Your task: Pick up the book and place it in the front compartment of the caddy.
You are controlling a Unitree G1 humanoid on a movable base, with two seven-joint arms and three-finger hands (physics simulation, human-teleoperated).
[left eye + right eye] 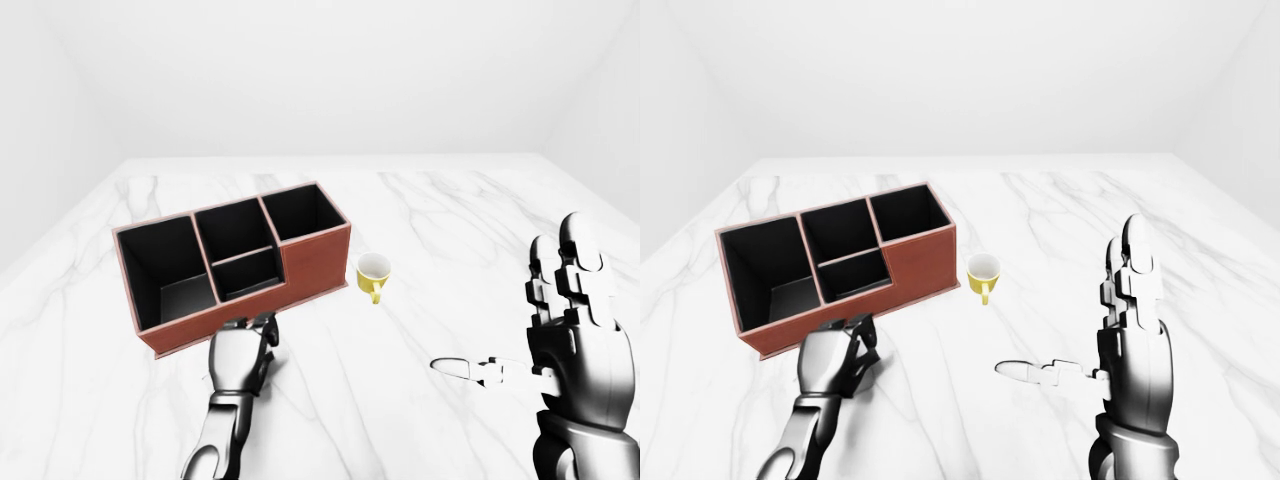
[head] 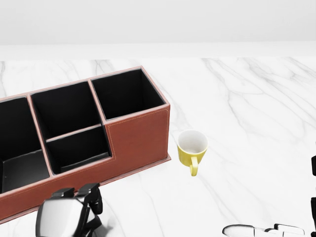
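- The book could not be found with certainty in any view. If it was there, it lay under the left hand (image 1: 832, 362), just beside the near wall of the brown leather caddy with black compartments (image 1: 310, 262).
- By judgement it would be light, stiff and flat, so best pinched at an edge.
- The left hand's fingers were curled, and I cannot tell if they gripped anything.
- The right hand (image 1: 1132, 340) stood upright with straight fingers, holding nothing.

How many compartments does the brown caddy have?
4 in the caddy: one large at the left-eye view's left, two small in the middle, one at the right.
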